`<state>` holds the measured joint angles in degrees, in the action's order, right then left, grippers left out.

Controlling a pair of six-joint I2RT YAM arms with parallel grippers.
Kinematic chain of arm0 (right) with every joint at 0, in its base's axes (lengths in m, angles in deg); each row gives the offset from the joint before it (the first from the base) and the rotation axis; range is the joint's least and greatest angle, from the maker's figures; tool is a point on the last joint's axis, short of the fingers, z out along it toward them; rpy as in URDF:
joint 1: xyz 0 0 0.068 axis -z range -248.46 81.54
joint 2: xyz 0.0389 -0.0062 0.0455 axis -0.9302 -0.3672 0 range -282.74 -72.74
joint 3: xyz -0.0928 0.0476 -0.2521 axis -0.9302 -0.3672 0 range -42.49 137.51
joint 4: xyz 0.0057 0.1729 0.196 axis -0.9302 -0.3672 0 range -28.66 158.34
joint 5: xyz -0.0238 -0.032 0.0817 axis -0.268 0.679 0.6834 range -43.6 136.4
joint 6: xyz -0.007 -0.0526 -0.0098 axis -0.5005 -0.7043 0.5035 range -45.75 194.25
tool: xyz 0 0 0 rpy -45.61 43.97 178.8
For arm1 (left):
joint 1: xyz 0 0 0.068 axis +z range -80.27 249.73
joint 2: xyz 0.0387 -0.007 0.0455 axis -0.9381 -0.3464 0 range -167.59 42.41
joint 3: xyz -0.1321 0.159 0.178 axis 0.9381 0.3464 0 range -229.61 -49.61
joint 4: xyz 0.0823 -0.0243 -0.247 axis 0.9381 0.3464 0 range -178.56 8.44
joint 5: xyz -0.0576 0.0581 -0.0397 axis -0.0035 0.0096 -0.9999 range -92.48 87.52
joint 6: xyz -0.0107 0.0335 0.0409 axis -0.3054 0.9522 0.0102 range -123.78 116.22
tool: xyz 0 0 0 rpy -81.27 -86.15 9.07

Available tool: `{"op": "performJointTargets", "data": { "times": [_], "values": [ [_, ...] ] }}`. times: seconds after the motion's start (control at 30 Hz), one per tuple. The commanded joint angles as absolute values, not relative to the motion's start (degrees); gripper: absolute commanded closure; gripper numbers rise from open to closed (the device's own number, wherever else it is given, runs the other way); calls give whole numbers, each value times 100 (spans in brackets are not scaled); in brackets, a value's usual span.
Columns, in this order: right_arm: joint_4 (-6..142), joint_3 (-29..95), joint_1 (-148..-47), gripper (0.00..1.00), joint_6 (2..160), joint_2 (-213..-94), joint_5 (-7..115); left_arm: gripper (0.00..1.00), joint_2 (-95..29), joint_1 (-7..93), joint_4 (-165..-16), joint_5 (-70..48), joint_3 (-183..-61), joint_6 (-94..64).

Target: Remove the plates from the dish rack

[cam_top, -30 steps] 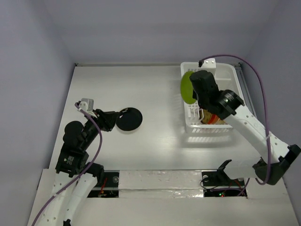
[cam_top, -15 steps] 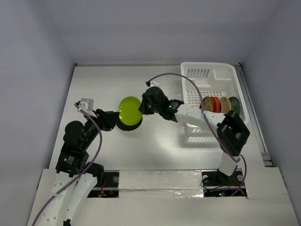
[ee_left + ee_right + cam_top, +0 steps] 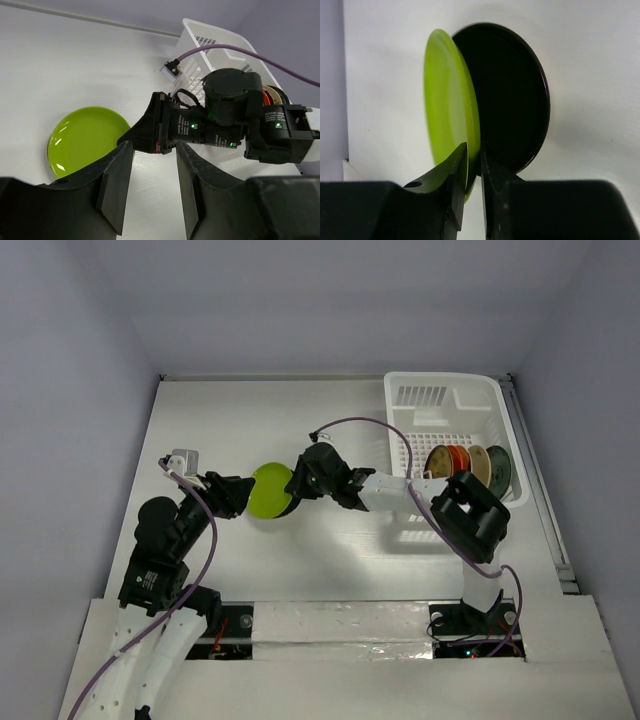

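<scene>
My right gripper point(image 3: 297, 483) is shut on the rim of a lime-green plate point(image 3: 267, 490) and holds it tilted over a black plate point(image 3: 515, 95) that lies on the table. In the right wrist view the green plate point(image 3: 447, 105) sits edge-on between my jaws point(image 3: 474, 160). My left gripper point(image 3: 226, 492) is open and empty just left of the green plate point(image 3: 82, 140); in its wrist view point(image 3: 152, 175) the right gripper point(image 3: 160, 130) is in front of it. The white dish rack point(image 3: 445, 390) at the back right holds several upright plates point(image 3: 468, 463).
The rack point(image 3: 210, 37) stands against the right wall. The right arm's purple cable point(image 3: 375, 430) loops over the table between the rack and the plates. Bare white table point(image 3: 250, 420) lies behind the plates.
My right arm carried the green plate from the rack leftward over the black plate and lowered it. The left arm has not moved.
</scene>
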<state>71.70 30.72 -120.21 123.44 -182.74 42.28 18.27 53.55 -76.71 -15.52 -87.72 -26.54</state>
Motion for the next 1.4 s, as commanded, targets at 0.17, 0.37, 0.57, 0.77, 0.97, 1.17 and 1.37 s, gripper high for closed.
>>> {"op": "performJointTargets", "data": {
  "times": [0.17,0.37,0.57,0.77,0.97,1.17,1.37],
  "values": [
    [7344,2985,-12014,52,12514,-18217,3770,62,1877,5321,-7881,-1567,-8776,-2628],
    [6889,2853,-12014,25,12110,-17479,3349,60,1894,5321,-7872,-1575,-8776,-2628],
    [5555,2555,-12014,58,11618,-16127,1576,59,1921,5321,-7881,-1567,-8776,-2628],
    [3729,2211,-11488,99,11460,-14537,202,58,1938,5321,-7881,-1584,-8776,-2628],
    [2722,2079,-10020,81,10766,-14051,693,58,1965,5321,-7898,-1602,-8767,-2628],
    [2230,2430,-9352,60,10466,-14472,632,58,1947,5321,-7907,-1610,-8767,-2628],
    [2352,2369,-9070,62,10211,-14832,737,58,1982,5268,-7898,-1610,-8775,-2628]
  ]
}}
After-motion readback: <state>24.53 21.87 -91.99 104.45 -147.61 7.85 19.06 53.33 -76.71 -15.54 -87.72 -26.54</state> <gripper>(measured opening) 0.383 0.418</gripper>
